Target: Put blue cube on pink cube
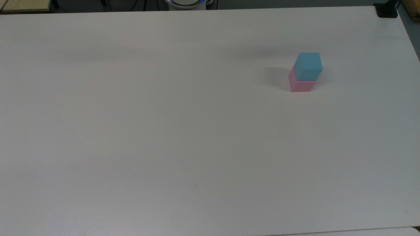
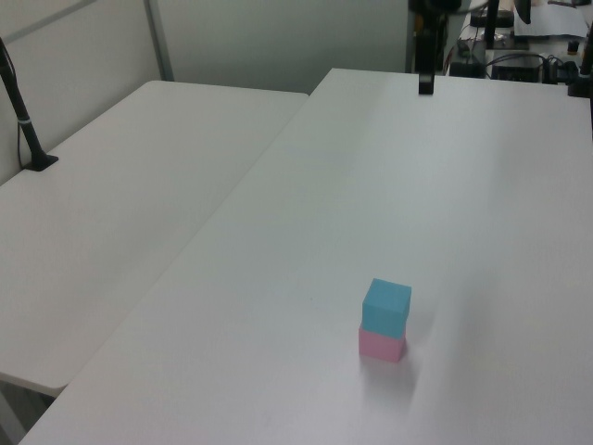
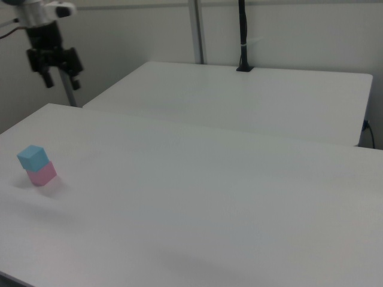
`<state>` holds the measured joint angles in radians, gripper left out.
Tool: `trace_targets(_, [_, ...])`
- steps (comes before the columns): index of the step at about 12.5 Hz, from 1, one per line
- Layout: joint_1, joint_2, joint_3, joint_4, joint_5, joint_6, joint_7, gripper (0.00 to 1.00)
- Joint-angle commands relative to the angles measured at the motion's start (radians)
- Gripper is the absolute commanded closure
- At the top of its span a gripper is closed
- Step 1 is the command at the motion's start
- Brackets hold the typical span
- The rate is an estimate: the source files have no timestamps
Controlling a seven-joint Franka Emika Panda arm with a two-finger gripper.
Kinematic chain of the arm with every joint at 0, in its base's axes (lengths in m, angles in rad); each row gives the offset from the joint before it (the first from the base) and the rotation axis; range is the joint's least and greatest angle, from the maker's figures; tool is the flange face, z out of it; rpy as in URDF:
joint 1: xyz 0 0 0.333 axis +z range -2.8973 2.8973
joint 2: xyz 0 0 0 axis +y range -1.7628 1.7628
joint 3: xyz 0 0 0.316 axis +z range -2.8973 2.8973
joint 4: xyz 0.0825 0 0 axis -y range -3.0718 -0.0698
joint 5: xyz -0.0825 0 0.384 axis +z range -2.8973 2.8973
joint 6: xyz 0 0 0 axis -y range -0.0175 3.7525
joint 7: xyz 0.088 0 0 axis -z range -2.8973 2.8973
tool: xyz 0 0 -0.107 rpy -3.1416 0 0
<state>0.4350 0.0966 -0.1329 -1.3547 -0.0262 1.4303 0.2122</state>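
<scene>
The blue cube (image 1: 308, 66) rests on top of the pink cube (image 1: 301, 86), shifted slightly so a strip of pink shows on the top view's left. The stack stands on the white table (image 1: 164, 131) at the top view's right. The left view has the blue cube (image 2: 386, 306) over the pink cube (image 2: 381, 346) too, and in the right view the blue cube (image 3: 32, 158) sits on the pink cube (image 3: 42, 174). My gripper (image 3: 63, 75) hangs high above and behind the stack, open, holding nothing. It also appears at the left view's top edge, gripper (image 2: 424, 82).
A second white table (image 2: 120, 204) adjoins on the left view's left, with a black clamped pole (image 2: 26, 130). The robot base (image 1: 186, 2) sits at the top view's far edge. A black clamp (image 1: 386, 11) marks the top view's far right corner.
</scene>
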Motion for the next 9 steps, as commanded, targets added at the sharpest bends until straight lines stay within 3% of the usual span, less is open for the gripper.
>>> trace_targets(1, [-0.166, -0.063, -0.002, -0.058, 0.002, -0.033, -0.143, 0.00])
trace_targets(2, [-0.214, -0.066, 0.002, -0.070, 0.003, -0.033, -0.152, 0.00])
trace_targets(9, [-0.280, -0.063, -0.008, -0.100, -0.001, -0.017, -0.200, 0.00])
